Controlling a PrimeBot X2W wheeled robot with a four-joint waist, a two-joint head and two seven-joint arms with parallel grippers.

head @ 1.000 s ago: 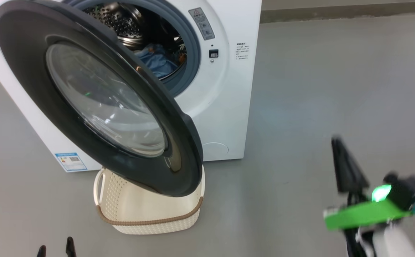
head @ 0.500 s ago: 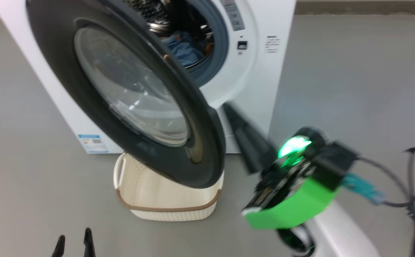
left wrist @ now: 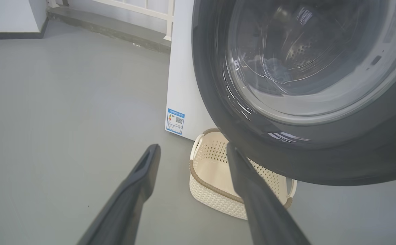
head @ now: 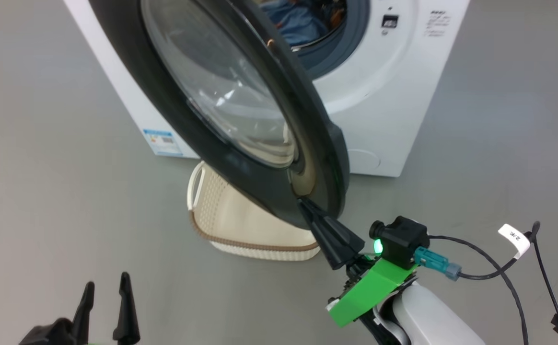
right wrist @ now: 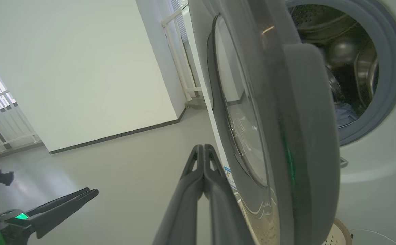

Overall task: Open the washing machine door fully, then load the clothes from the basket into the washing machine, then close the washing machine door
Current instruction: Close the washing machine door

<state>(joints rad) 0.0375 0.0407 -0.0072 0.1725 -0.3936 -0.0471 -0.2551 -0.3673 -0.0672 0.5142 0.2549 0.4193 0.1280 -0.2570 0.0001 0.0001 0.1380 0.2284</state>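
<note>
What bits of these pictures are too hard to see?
- Head view: the door hides much of the basket.
- Head view: the clothes are cut off by the top edge and the door.
- Head view: writing on the label is too small.
- Head view: the right gripper meets the door's rim; whether they touch is unclear.

One washing machine (head: 379,120). One door (head: 231,96). One basket (head: 250,245). One blue sticker (head: 163,142). Two grippers: one left gripper (head: 106,280) and one right gripper (head: 308,210). Clothes (head: 293,19) inside: maybe one, maybe more, too hidden to count.
</note>
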